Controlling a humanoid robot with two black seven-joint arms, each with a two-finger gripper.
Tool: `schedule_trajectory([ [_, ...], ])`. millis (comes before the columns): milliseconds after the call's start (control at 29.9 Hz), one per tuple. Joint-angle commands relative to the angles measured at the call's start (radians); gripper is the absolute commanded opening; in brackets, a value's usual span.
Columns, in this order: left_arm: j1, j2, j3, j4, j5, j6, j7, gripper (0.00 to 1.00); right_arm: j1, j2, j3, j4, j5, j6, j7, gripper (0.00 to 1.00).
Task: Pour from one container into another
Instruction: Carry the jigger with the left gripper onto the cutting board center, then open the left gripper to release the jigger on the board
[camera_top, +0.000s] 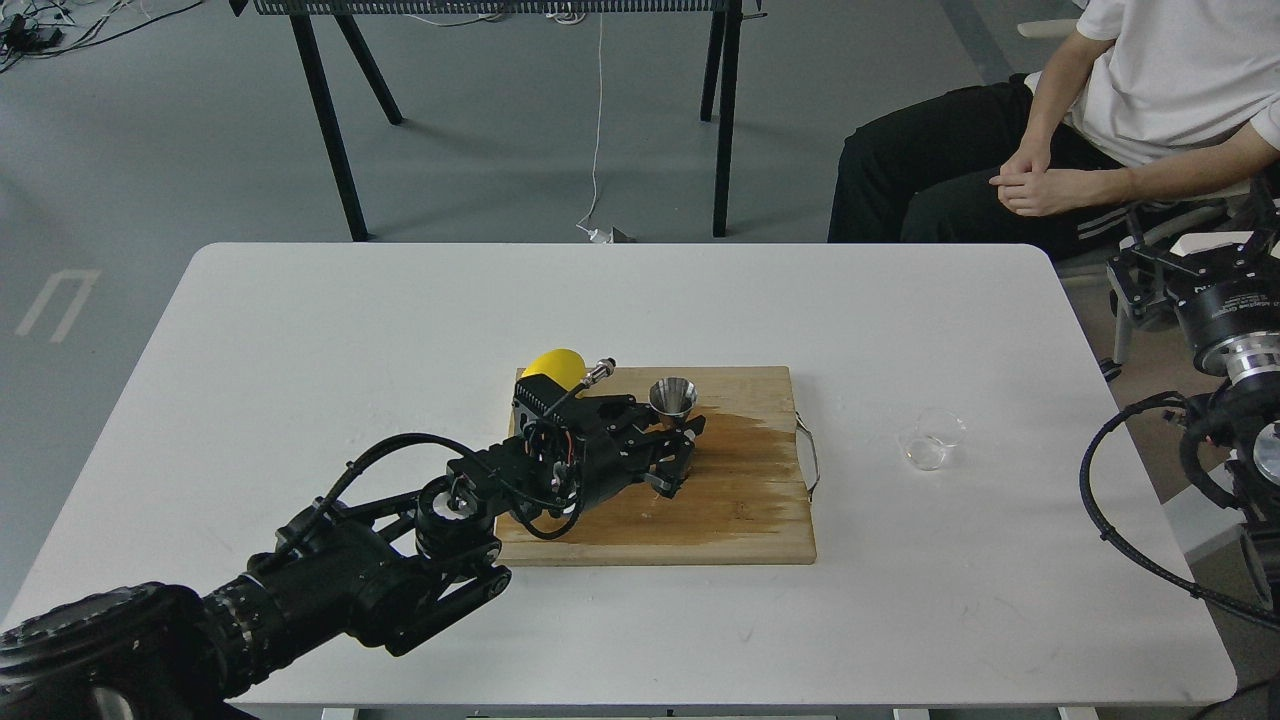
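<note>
The steel jigger (673, 396) stands at the back of the wooden cutting board (740, 520); only its upper cone shows. My left gripper (680, 452) lies right against it, with its near finger (692, 426) across the jigger's lower half. I cannot make out whether the jaws are clamped on it. On the white table, right of the board and apart from both arms, the clear glass cup (930, 440) stands upright. My right gripper (1165, 275) hangs off the table's right edge, too dark to read.
A yellow lemon-like object (550, 364) sits at the board's back left corner, behind my left wrist. A dark wet patch (745, 440) covers the board's right half. A seated person (1100, 120) is at the back right. Black table legs (330, 120) stand beyond.
</note>
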Motion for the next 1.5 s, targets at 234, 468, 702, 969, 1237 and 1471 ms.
schedule_trajectory([
  [234,0.009,0.016,0.005,-0.028,0.0,0.003,-0.005,0.61,0.002,-0.012,0.0,0.002,0.0,0.0,0.0,1.0],
  [468,0.017,0.038,0.009,-0.039,0.0,0.028,-0.014,0.81,0.002,-0.022,0.002,0.0,0.0,0.0,0.0,1.0],
  [702,0.046,0.074,0.026,-0.054,0.0,0.051,-0.016,0.85,0.002,-0.022,0.002,0.0,0.0,0.0,0.0,1.0],
  [969,0.102,0.165,0.02,-0.176,0.0,0.054,-0.083,0.87,0.006,-0.024,-0.011,-0.009,-0.005,0.0,0.0,1.0],
  [1237,0.13,0.386,0.02,-0.361,0.0,0.051,-0.101,0.92,0.023,-0.127,-0.072,-0.024,-0.014,0.0,-0.006,1.0],
  [1471,0.132,0.527,-0.06,-0.428,-0.447,0.055,-0.294,0.92,0.018,-0.14,-0.058,-0.046,-0.011,0.0,-0.006,1.0],
])
